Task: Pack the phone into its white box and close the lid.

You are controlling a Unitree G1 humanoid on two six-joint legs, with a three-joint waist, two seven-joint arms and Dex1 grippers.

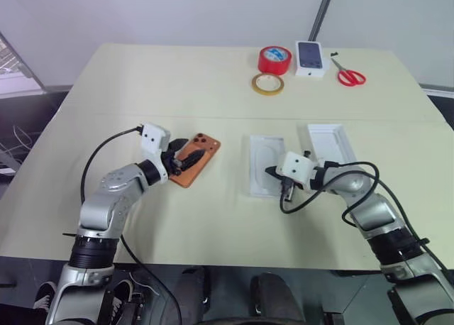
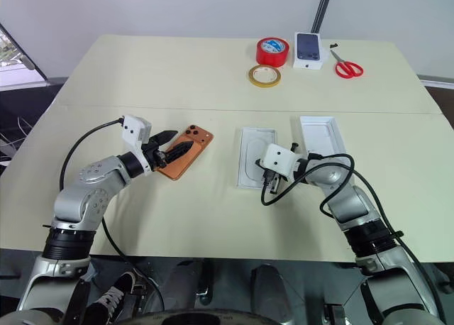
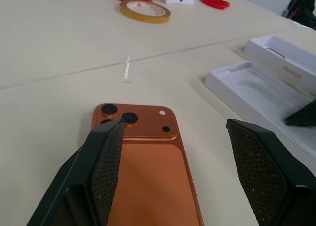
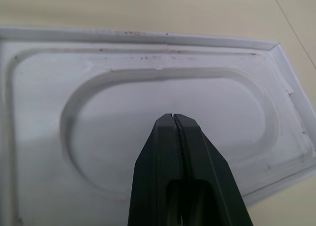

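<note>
The phone [image 1: 196, 159], an orange slab lying camera side up on the cream table [image 1: 177, 84], is framed by the spread fingers of the left gripper [image 3: 173, 152], which hovers over its near end without a visible grip. The handset is judged rigid, fairly dense and smooth-backed, so a slip is likely; the long edges are thought the surest place for a hold, clear of the lenses. The white box [image 1: 264, 165] is seen just to the right, open and empty, with the lid [image 1: 332, 142] set beside its right side. Over the box's moulded recess the right gripper [image 4: 174, 118] is held with fingers pressed together, nothing between them; contact with the tray cannot be told.
</note>
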